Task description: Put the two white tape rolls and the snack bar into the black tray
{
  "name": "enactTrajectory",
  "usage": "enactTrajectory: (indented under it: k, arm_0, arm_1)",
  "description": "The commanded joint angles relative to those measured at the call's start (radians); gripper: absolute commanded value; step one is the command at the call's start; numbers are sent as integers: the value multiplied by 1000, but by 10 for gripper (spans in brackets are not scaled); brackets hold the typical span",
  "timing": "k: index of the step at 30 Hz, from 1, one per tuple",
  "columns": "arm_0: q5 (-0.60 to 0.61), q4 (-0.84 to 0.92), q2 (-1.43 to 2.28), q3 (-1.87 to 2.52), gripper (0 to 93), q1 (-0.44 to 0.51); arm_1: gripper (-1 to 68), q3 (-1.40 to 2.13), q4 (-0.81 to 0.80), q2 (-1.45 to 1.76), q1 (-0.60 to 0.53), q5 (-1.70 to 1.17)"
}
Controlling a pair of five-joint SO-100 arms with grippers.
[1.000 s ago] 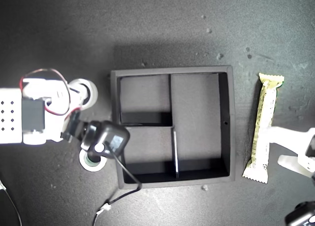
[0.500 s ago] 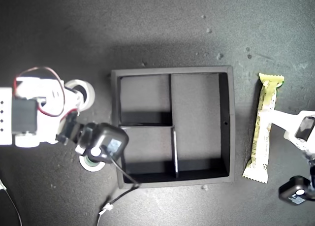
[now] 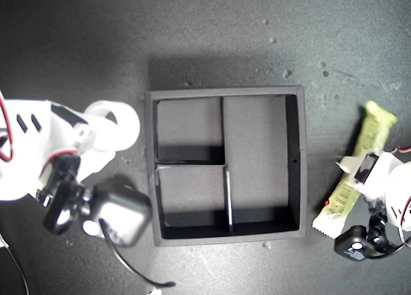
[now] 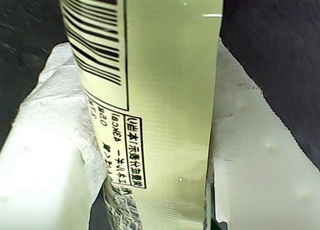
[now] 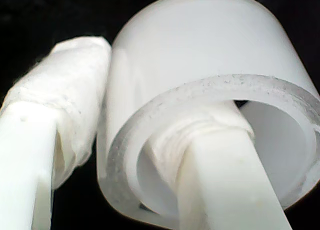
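The bar (image 4: 165,104) carries a black barcode and a boxed panel of small Japanese print, too fine to read. My first gripper (image 3: 359,179) is clamped across the bar, which is tilted, right of the tray (image 3: 302,160) in the exterior view. My second gripper (image 3: 103,135) pinches the wall of a white roll (image 5: 200,89), one finger (image 5: 220,180) through its hole, left of the tray. The tabletop (image 3: 192,38) is dark grey and speckled.
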Motion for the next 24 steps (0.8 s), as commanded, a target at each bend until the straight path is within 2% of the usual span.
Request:
enactTrajectory:
  k: [1, 6, 10, 16, 24]
  arm_0:
    - [69, -26, -52, -114, 1, 25]
    - [87, -44, -156, -169, 3, 26]
    - [89, -115, -221, -192, 4, 26]
    - [103, -117, -364, -337, 6, 26]
    - [86, 66, -574, -607, 6, 43]
  arm_1:
    - [0, -138, 127, 11, -21, -15]
    - [-1, -523, 319, 6, -46, -120]
    - [-1, -864, 337, -67, -46, -215]
    - [-1, -1453, 379, -434, -21, -307]
    - [-1, -1356, 196, -465, -18, -291]
